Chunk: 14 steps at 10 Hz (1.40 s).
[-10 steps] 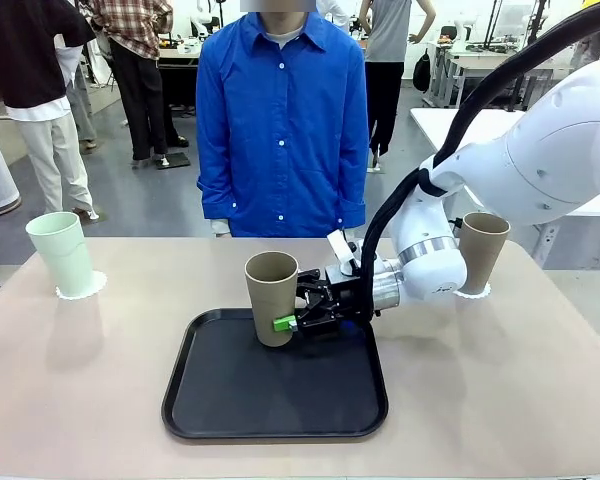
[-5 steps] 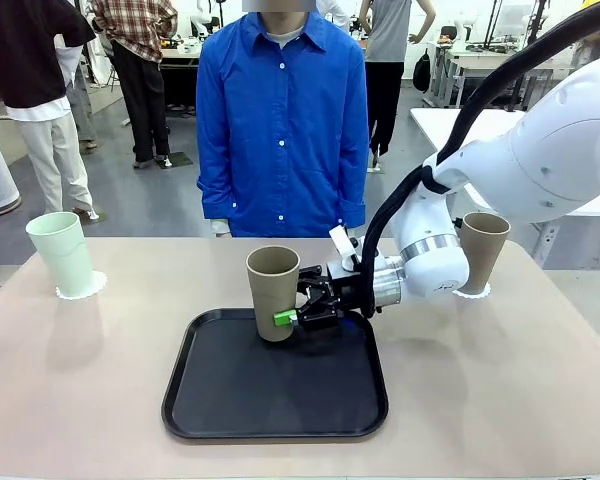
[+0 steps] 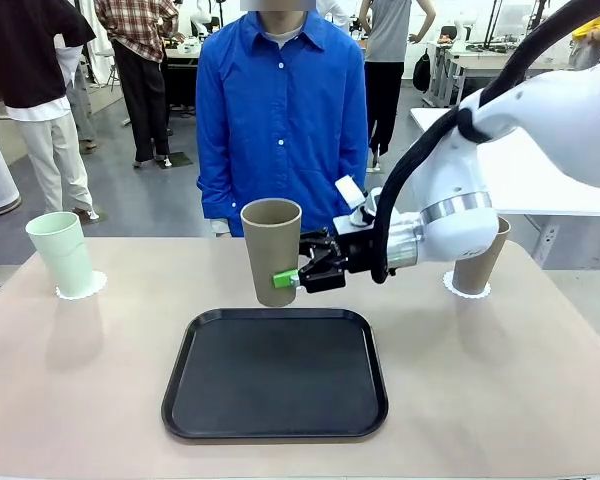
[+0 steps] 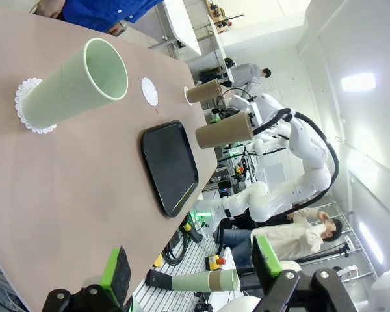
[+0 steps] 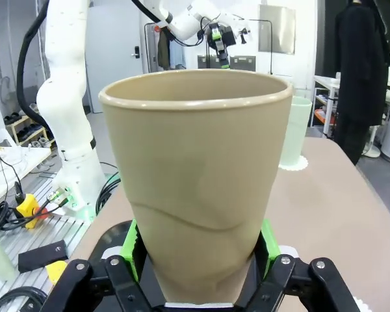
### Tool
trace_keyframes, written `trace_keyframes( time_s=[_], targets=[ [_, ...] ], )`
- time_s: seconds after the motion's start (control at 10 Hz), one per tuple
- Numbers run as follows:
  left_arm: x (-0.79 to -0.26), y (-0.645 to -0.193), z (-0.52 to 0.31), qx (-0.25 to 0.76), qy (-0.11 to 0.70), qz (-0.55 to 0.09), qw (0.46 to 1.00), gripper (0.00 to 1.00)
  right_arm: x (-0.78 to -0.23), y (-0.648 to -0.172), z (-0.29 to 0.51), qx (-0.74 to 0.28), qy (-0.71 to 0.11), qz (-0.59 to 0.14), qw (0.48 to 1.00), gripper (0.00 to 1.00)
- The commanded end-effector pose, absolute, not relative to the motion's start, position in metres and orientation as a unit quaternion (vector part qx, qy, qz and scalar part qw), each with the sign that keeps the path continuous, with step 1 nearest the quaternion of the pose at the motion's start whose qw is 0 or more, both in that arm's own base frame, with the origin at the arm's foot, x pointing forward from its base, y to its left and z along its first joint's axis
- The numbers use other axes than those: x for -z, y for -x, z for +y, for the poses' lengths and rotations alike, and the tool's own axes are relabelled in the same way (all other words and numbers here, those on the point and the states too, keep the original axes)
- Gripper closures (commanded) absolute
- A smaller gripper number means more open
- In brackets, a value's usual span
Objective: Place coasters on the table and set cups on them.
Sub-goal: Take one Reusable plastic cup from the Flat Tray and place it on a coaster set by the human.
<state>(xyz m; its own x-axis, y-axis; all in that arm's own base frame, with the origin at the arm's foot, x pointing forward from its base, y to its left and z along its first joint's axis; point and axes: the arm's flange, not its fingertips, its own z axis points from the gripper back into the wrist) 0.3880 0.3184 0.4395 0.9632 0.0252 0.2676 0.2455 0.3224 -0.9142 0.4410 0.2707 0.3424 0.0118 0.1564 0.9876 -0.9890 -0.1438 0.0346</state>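
My right jaws (image 3: 298, 276) clamp a taupe cup (image 3: 272, 250) low on its side, pads pressed to both walls; the cup is upright, in the air above the far edge of the black tray (image 3: 275, 375), not touching it. From my right wrist the same cup (image 5: 196, 175) sits between my green pads (image 5: 134, 250).

My left jaws (image 4: 192, 270) stand wide apart with nothing between them, hanging over the near part of the surface (image 3: 80, 380).

Mint green cup (image 3: 62, 253) stands upright on a coaster (image 3: 92, 288) at the far left of the surface. Second taupe cup (image 3: 477, 265) stands on another coaster (image 3: 458, 291) at the far right, partly hidden behind my right arm. Third coaster (image 4: 149, 91), seen from my left wrist, lies bare on the surface between the two standing cups, beyond the tray's far edge.

A person in a blue shirt (image 3: 280, 120) stands at the far side, just behind the lifted cup.
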Motion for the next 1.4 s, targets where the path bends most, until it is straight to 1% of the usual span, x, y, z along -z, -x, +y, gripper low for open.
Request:
trace_keyframes(
  time_s=[0.0, 0.1, 0.2, 0.3, 0.4, 0.5, 0.6, 0.8, 1.0, 1.3],
  targets=[
    [-0.442, -0.387, 0.32, 0.072, 0.579, -0.118, 0.803, 0.0, -0.357, -0.433, 0.264, -0.552, -0.5, -0.415, 0.522, 1.0],
    [-0.442, -0.387, 0.32, 0.072, 0.579, -0.118, 0.803, 0.0, -0.342, -0.441, 0.271, -0.567, -0.501, -0.416, 0.505, 1.0],
    [-0.442, -0.387, 0.32, 0.072, 0.579, -0.118, 0.803, 0.0, -0.342, -0.441, 0.271, -0.567, -0.501, -0.416, 0.505, 1.0],
    [-0.442, -0.387, 0.32, 0.072, 0.579, -0.118, 0.803, 0.0, -0.36, -0.437, 0.265, -0.565, -0.497, -0.42, 0.508, 0.19],
    [-0.442, -0.387, 0.32, 0.072, 0.579, -0.118, 0.803, 0.0, -0.363, -0.453, 0.267, -0.525, -0.493, -0.431, 0.543, 0.19],
    [-0.442, -0.387, 0.32, 0.072, 0.579, -0.118, 0.803, 0.0, -0.371, -0.467, 0.27, -0.508, -0.489, -0.44, 0.556, 0.19],
    [-0.442, -0.387, 0.32, 0.072, 0.579, -0.118, 0.803, 0.0, -0.382, -0.471, 0.275, -0.506, -0.486, -0.437, 0.563, 0.19],
    [-0.442, -0.387, 0.32, 0.072, 0.579, -0.118, 0.803, 0.0, -0.401, -0.47, 0.281, -0.511, -0.477, -0.437, 0.566, 0.19],
    [-0.442, -0.387, 0.32, 0.072, 0.579, -0.118, 0.803, 0.0, -0.401, -0.478, 0.279, -0.505, -0.479, -0.435, 0.571, 0.19],
    [-0.442, -0.387, 0.32, 0.072, 0.579, -0.118, 0.803, 0.0, -0.385, -0.52, 0.269, -0.499, -0.493, -0.434, 0.566, 0.19]
  ],
)
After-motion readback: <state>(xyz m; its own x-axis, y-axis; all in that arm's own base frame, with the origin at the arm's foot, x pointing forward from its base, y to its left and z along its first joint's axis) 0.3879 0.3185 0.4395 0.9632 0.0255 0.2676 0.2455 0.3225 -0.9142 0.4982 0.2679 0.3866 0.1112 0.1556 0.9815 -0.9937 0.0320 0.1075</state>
